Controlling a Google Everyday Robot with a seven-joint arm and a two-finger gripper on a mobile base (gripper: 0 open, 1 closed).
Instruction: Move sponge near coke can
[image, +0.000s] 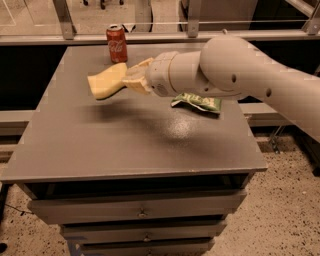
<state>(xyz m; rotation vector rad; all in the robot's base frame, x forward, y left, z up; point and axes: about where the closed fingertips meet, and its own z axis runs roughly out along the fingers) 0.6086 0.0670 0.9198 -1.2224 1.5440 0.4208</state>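
Observation:
The pale-yellow sponge (106, 82) hangs in the air over the back left of the grey table (125, 145), held by one end. My gripper (131, 79) is shut on the sponge's right end, its cream fingers (137, 76) around it. The red coke can (116, 44) stands upright at the table's back edge, a little beyond and just right of the sponge, apart from it. My white arm reaches in from the right.
A green wrinkly snack bag (197, 102) lies on the table's right side, partly under my arm. A metal rail (150, 36) runs behind the table. Drawers (142, 212) sit below the table's front edge.

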